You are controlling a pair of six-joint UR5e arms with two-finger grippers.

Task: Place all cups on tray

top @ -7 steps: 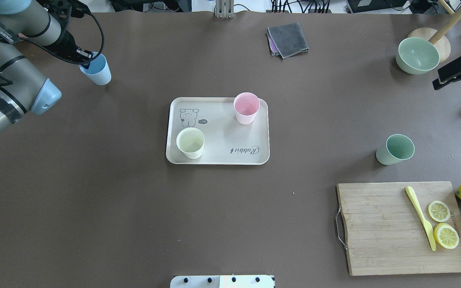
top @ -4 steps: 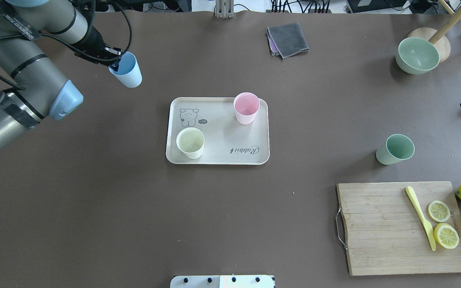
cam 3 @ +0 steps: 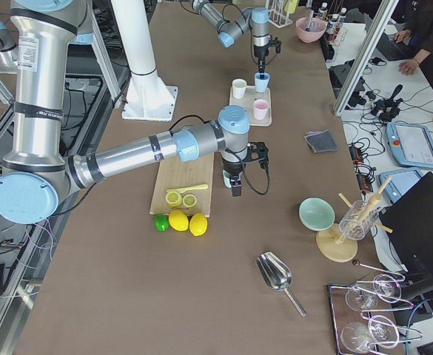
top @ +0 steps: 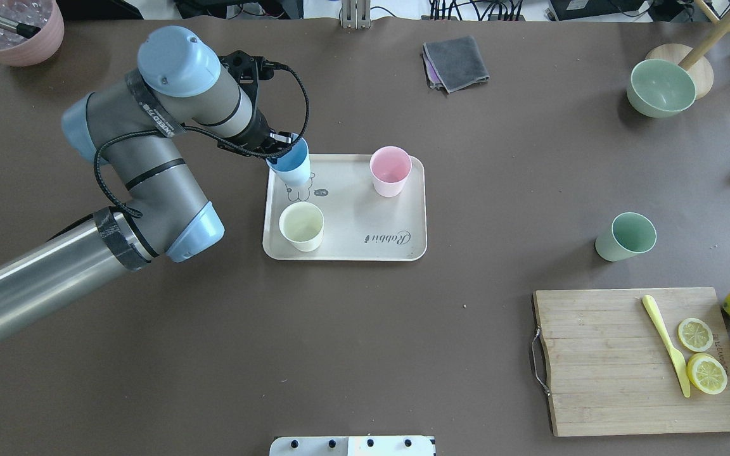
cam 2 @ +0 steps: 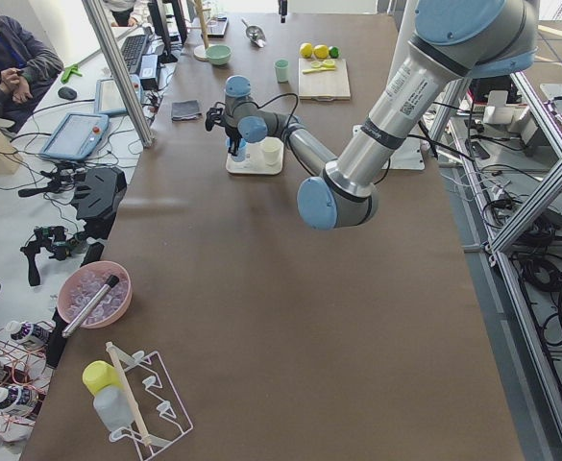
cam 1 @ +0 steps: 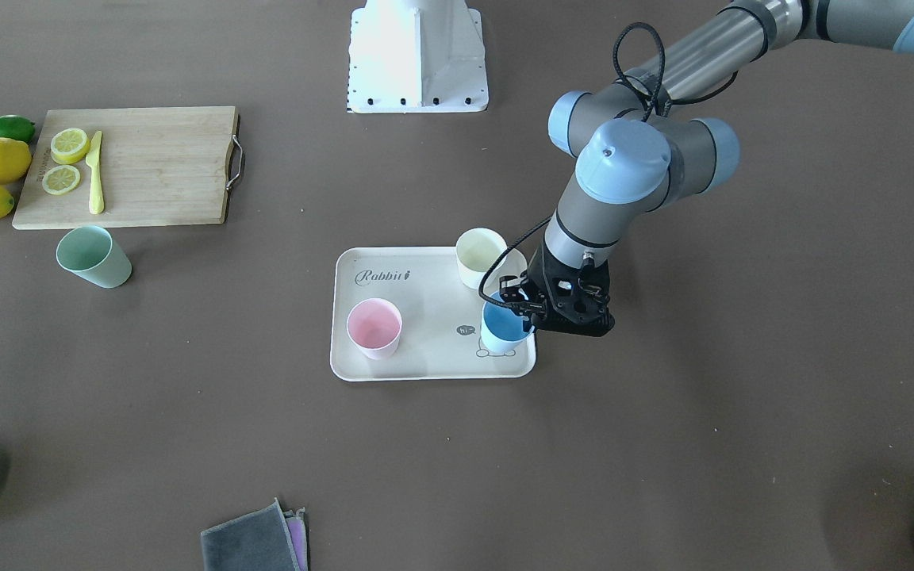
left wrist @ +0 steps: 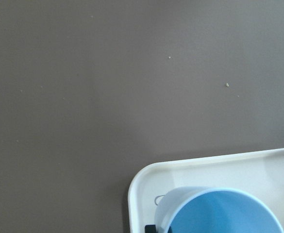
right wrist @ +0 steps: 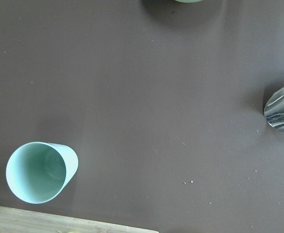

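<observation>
Cup-gathering at the table: the left gripper [top: 284, 144] was clamped on the rim of the blue cup [top: 293, 170], which hung upright directly over the bunny corner of the tray [top: 352, 212]; contact was unclear. The cream cup [top: 301, 226] and pink cup [top: 390, 171], both empty, stood on the tray. The green cup [top: 626, 236], also empty, sat well apart, nearer the right gripper [cam 3: 235, 181], which was empty, though whether it was open or closed could not be judged.

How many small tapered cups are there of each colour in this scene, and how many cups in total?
Cream-white matte tapered cup: 1
Pastel pink matte tapered cup: 1
Light blue matte tapered cup: 1
Sage green matte tapered cup: 1
Total: 4
</observation>
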